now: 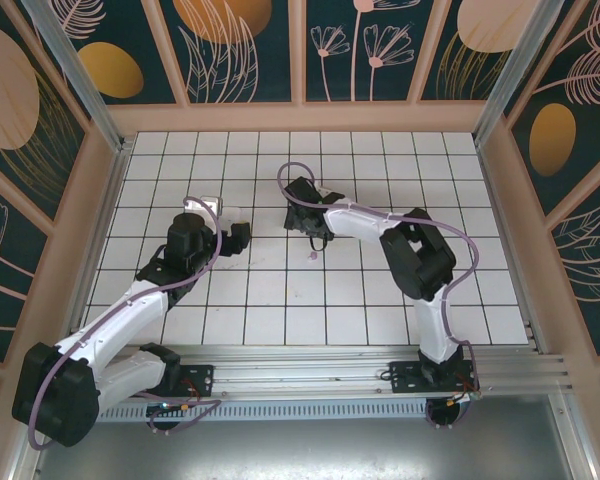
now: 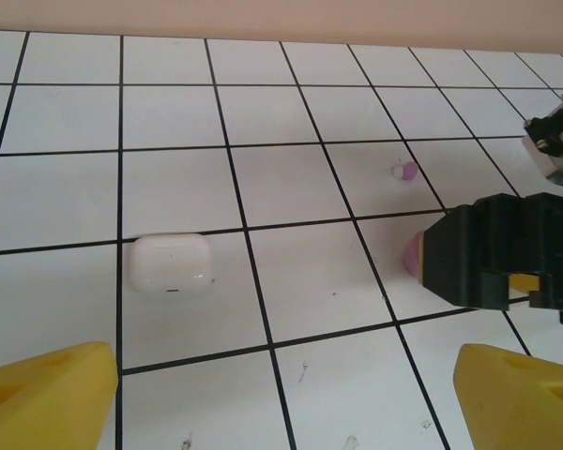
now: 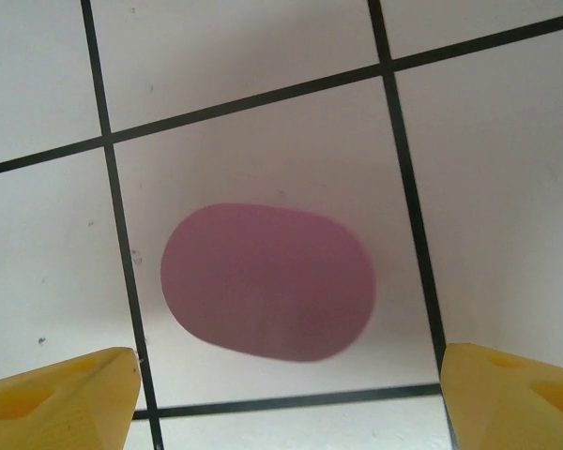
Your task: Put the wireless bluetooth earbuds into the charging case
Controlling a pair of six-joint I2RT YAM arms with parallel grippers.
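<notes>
**Item under insp.:** one lilac earbud (image 2: 405,172) lies loose on the white tiled table (image 2: 263,103). It is just beyond the black head of the right arm and apart from both cases.

**Handling (judgement):**
- Tiny, rounded, hard glossy plastic, v. light.
- Likely to skid or roll on the smooth tile, and to squirt out of a hard pinch.
- Best taken across its bulbous body w/ a light, centred closure from straight above.
- Stem end too small to make out, so orientation cannot be told.

**Lilac case (image 3: 267,281):**
- Smooth oval pebble, even matt-looking surface, blurred at this close range.
- Lies flat within one tile, directly below the right fingers (image 3: 61,389).
- Those fingers are spread wide, one either side of the case, touching nothing.
- Lid appears shut; no seam discernible.

**White case (image 2: 171,262):**
- Rounded-rectangular, glossy, w/ a small dark mark on the near face.
- Lies flat ahead of the left fingers (image 2: 47,389) and well apart from the lilac case.
- Lid looks shut.
- Left fingers are also spread wide and empty. Tips are yellow wedges.

**Cases, handling (judgement):** rigid, slick shells, light enough to slide if nudged. Hold by the long flanks, and steady the base while the lid is lifted.

**Assessment:** no earbud seen seated. A lid prob. needs opening before any insertion. Main risk is losing the earbud on pickup.
</notes>
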